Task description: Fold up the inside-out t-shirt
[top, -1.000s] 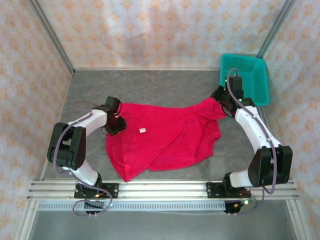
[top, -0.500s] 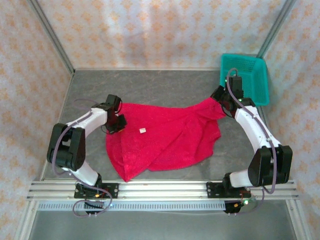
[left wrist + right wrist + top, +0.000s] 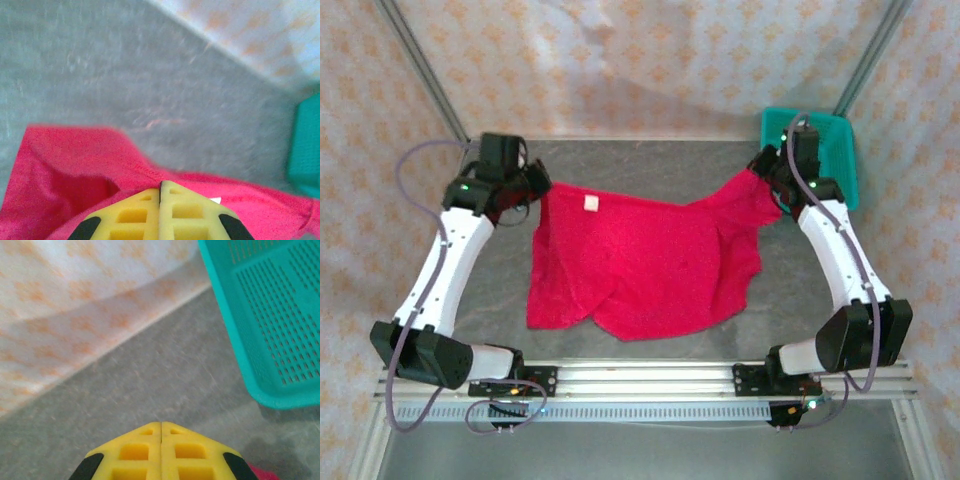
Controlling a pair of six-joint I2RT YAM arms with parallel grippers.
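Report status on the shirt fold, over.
Left end effector, right end effector: shut on far corners of t-shirt. Cloth spread between them, unfolded. Basket at far right, not blocking.

No writing, brand, number or sign can be read anywhere. The white tag (image 3: 588,203) near the far left corner of the red t-shirt (image 3: 640,260) shows no legible print.

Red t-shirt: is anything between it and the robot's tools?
Nothing visible. The left tool and right tool are each shut on a far corner of the crimson cloth t-shirt; the teal plastic mesh basket sits aside.
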